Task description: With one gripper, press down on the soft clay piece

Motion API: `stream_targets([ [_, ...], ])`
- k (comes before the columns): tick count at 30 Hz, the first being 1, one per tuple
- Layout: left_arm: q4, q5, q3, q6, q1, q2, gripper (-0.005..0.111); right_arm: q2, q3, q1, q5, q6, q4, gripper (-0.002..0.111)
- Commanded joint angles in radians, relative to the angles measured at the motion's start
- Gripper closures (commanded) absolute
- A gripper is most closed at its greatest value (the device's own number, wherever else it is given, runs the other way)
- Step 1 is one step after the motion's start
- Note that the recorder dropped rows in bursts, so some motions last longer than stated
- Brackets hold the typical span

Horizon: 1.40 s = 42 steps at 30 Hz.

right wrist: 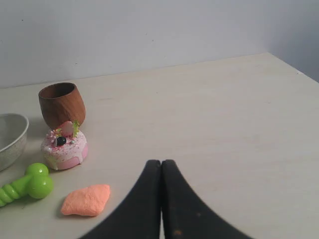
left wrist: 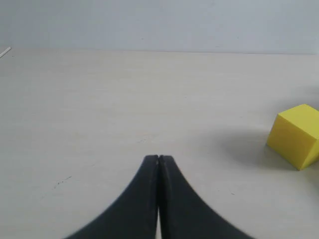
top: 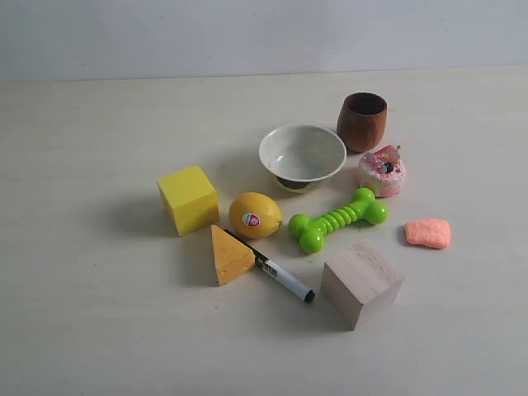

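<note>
While my right claw [right wrist: 161,164] hangs over the pale table [top: 82,330], its two dark fingers are pressed together tip to tip, and they touch none of the objects. The soft clay piece [right wrist: 86,200], a salmon-orange flattish lump, lies on the bare tabletop near those tips but off to one side of them.

In the exterior view the soft clay piece [top: 427,233] sits at the right of the group. It is just right of the green bone toy [top: 337,219], in front of the pink-and-white doughnut toy [top: 381,172], and behind and to the right of the wooden cube [top: 361,283]. It touches none of the three.

From my right wrist I also see the doughnut toy [right wrist: 65,144] just in front of the brown wooden cup [right wrist: 62,104]. I cannot tell whether the two touch. One knob of the bone toy [right wrist: 25,186] and the rim of the grey-white bowl [right wrist: 10,137] show at the edge.

My left claw [left wrist: 158,159] is closed as well, finger against finger, above open tabletop. The yellow cube [left wrist: 296,135] stands well apart from it.

Across the middle of the table, the yellow cube [top: 189,199] stands left of a lemon [top: 255,214] with a sticker. In front of them lie a yellow cheese-wedge toy [top: 229,255] and a black-and-white marker pen [top: 276,271], the pen lying against the wedge. The bowl [top: 302,155] and the wooden cup [top: 362,121] stand upright behind them.
</note>
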Motion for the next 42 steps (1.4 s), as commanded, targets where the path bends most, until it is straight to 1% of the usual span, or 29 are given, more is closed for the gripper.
stream_targets([
  [1, -0.004, -0.008, -0.002, -0.002, -0.005, -0.006, 0.107, -0.003, 0.004, -0.004, -0.008, -0.003, 0.004, 0.108],
  [22, -0.004, -0.008, -0.002, -0.002, -0.005, -0.006, 0.107, -0.003, 0.004, -0.004, -0.024, -0.007, 0.004, 0.108],
  [25, -0.004, -0.008, -0.002, -0.002, -0.005, -0.006, 0.107, -0.003, 0.004, -0.004, -0.106, -0.007, 0.004, 0.108],
  [29, -0.004, -0.008, -0.002, -0.002, -0.005, -0.006, 0.107, -0.003, 0.004, -0.004, -0.312, -0.005, 0.004, 0.108],
  [32, -0.004, -0.008, -0.002, -0.002, -0.005, -0.006, 0.107, -0.003, 0.004, -0.004, -0.405, -0.005, 0.004, 0.108],
  [42, -0.004, -0.008, -0.002, -0.002, -0.005, -0.006, 0.107, -0.003, 0.004, -0.004, -0.445, -0.005, 0.004, 0.108],
])
